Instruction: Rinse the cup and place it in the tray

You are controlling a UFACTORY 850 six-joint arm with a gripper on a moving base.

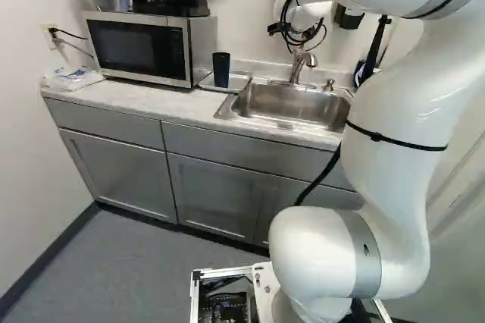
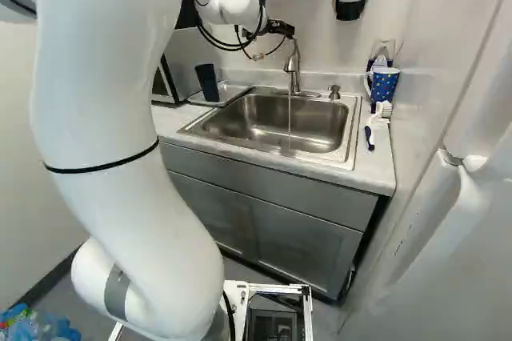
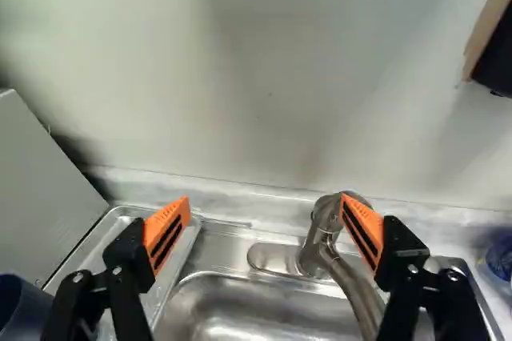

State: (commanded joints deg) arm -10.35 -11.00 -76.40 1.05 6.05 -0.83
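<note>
A single white arm [image 2: 108,101] reached over a steel sink [image 2: 276,121], its black gripper [image 3: 264,201] near the wall. Its two orange-padded fingers [image 3: 166,233] were spread wide and grasped nothing. The dark cup [image 1: 221,70] stood apart from them on the metal tray [image 3: 112,249], between the microwave [image 1: 144,46] and the sink, its long axis close to vertical and its mouth upward.

Seen from the wrist, the cup lay outside the gap, out past the left finger and toward the arm's side of the tray. The tap [image 3: 352,277] lay ahead, within the span of the fingers and much nearer the right one; whether that finger touched it could not be told. A thin stream of water [image 2: 290,121] fell from the spout.

With the cup on the tray, the placing looked done, and shutting off the water seemed the likely next step. That would call for a small shift to the right, toward the tap. If the cup still needed rinsing, the gripper would instead have to go left and back toward the arm.
</note>
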